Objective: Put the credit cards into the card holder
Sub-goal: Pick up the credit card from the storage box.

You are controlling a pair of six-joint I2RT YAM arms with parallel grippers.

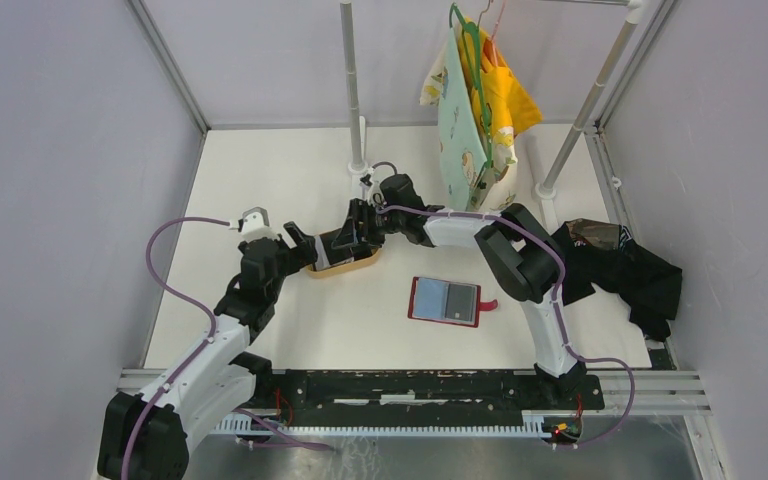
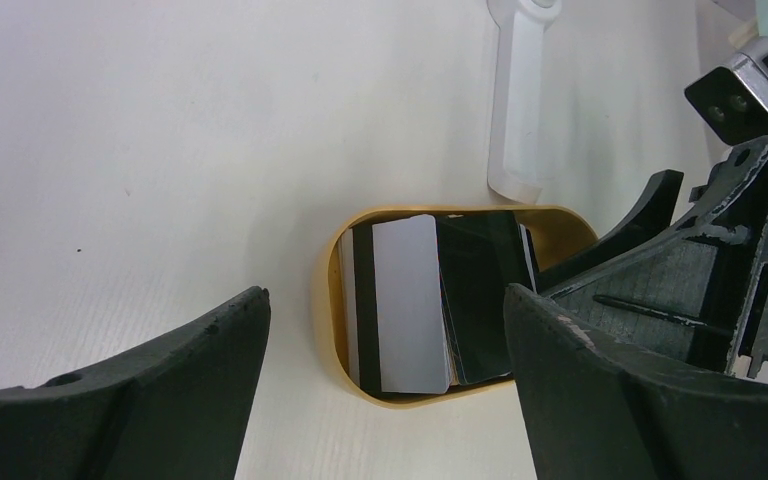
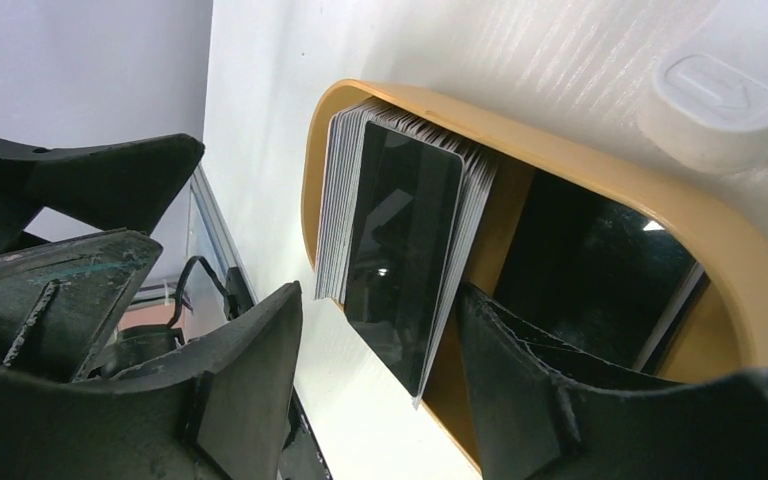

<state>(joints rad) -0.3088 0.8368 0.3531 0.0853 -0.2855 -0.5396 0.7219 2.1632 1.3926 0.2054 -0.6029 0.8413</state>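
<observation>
The tan oval tray sits on the white table a little left of centre, about halfway between the near and far edges. The credit cards are inside it. A thick stack of them stands on edge at the end of the tray nearer the table's left edge and leans out over the rim, with a glossy dark card facing outward. From the left wrist view a pale card with a dark stripe shows on top, and darker cards lie beside it.

The right fingers are spread apart above the right part of the tray, short of that stack. Neither finger touches the cards yet, so nothing is clamped.

The left fingers are wide apart and hold nothing. They hang just off the tray's left end, close to the right arm's wrist.

The card holder lies flat and unfolded near the middle of the table, closer to the near edge and well apart from the tray. Its grey-blue lining faces up and its red tab points toward the right edge.

A white pole base stands just beyond the tray. A black cloth is heaped at the right edge, and clothes hang over the far side.
</observation>
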